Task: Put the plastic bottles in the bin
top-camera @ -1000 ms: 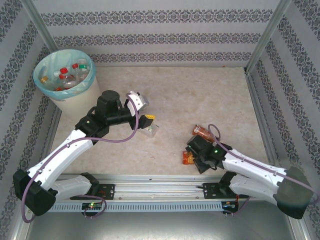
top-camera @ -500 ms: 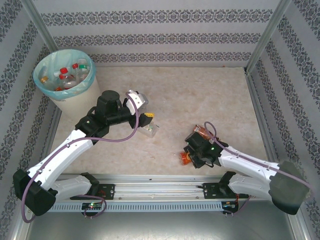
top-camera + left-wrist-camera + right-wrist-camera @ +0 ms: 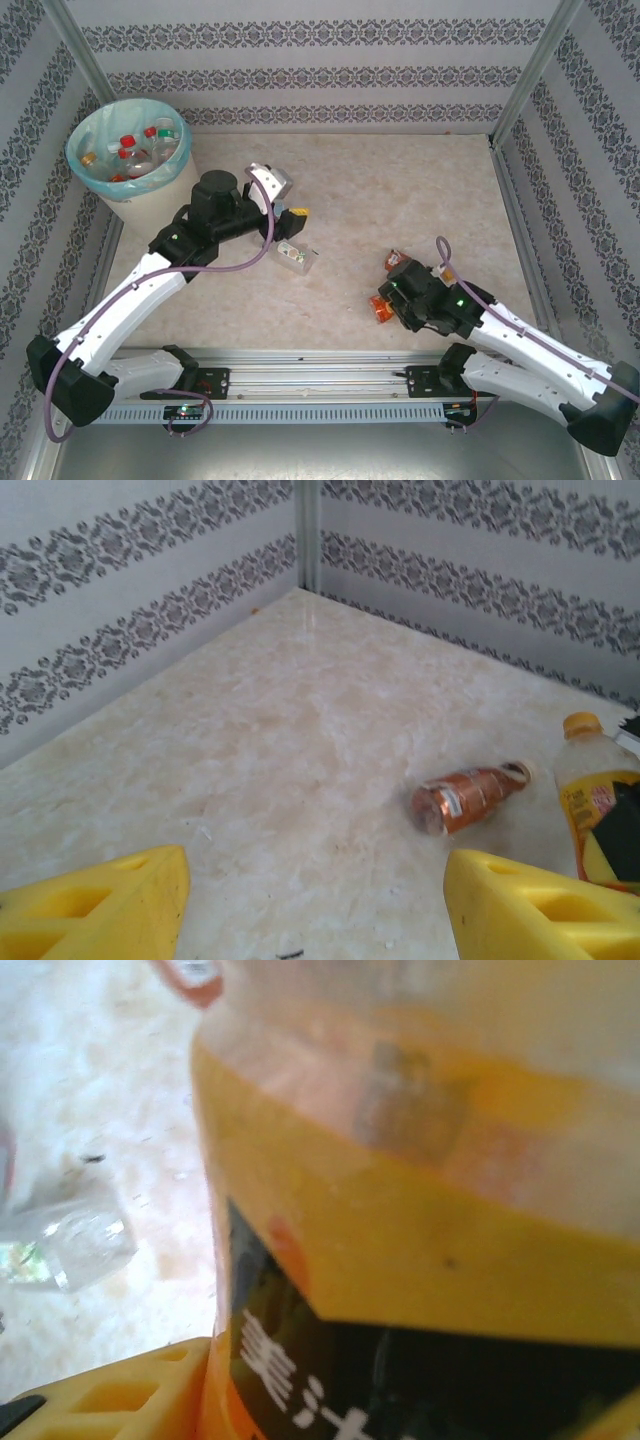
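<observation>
**Orange bottle in the right jaws, bin at the far left corner**

The right gripper [image 3: 388, 300] has its jaws closed across the body of the orange bottle [image 3: 592, 780]. Its wrist view shows a yellow finger [image 3: 120, 1400] pressed against the label. The bottle sits near the front right of the table [image 3: 400, 190], cap up and roughly upright as the left wrist sees it.

It looks empty, with the label reaching a little below the shoulder and clear plastic above. I would therefore expect little weight, and nothing that sloshes when tipped. The wall is thin plastic and will probably dent under a hard squeeze, and the glossy label could slide. The labelled mid-body, where the jaws are now, seems the right place to hold (the neck is narrower and would let it swing).

The brown bottle [image 3: 468, 796] lies on its side just beside it. It looks light and apt to roll, so it is best taken across the belly.

The left gripper [image 3: 315, 905] hangs open with nothing between its fingers, above the middle of the table. The clear bottle [image 3: 297, 257] lies close below it, probably empty and easily crushed.

The bin [image 3: 150, 198] stands at the far left corner with several bottles inside, well apart from the right gripper.
</observation>
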